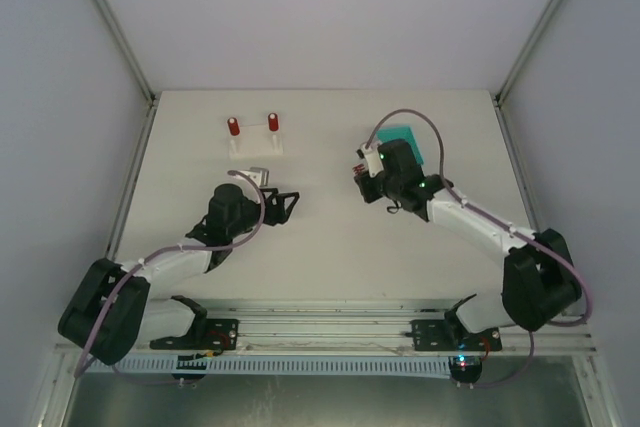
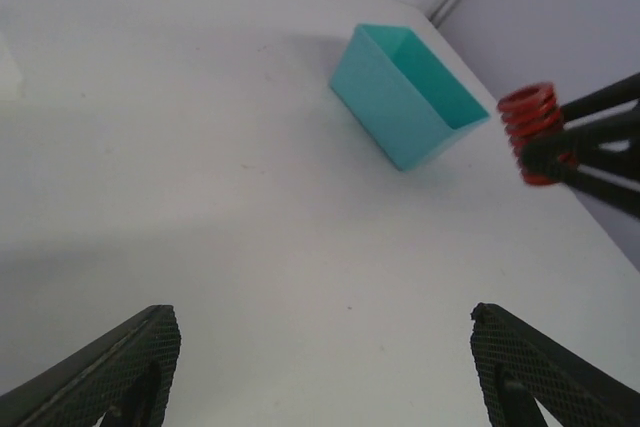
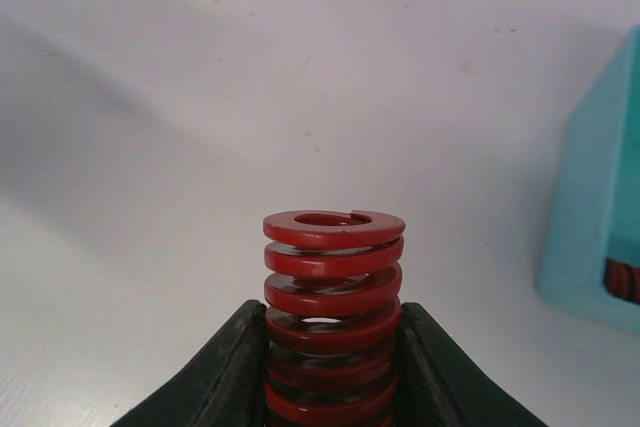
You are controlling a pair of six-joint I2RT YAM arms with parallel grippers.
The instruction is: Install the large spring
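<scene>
One large spring gripped in our R claw, axis across fingers; posts at 10 o'clock; L claw released, nearer.

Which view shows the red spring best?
Right wrist: the spring fills the centre, coils sharp, clamped in the right gripper. Left wrist shows it small and blurred at the right edge; the top view barely shows it.

My left arm and right arm: white links, black joints, looping purple cables, cross-hatched black left end effector.
</scene>
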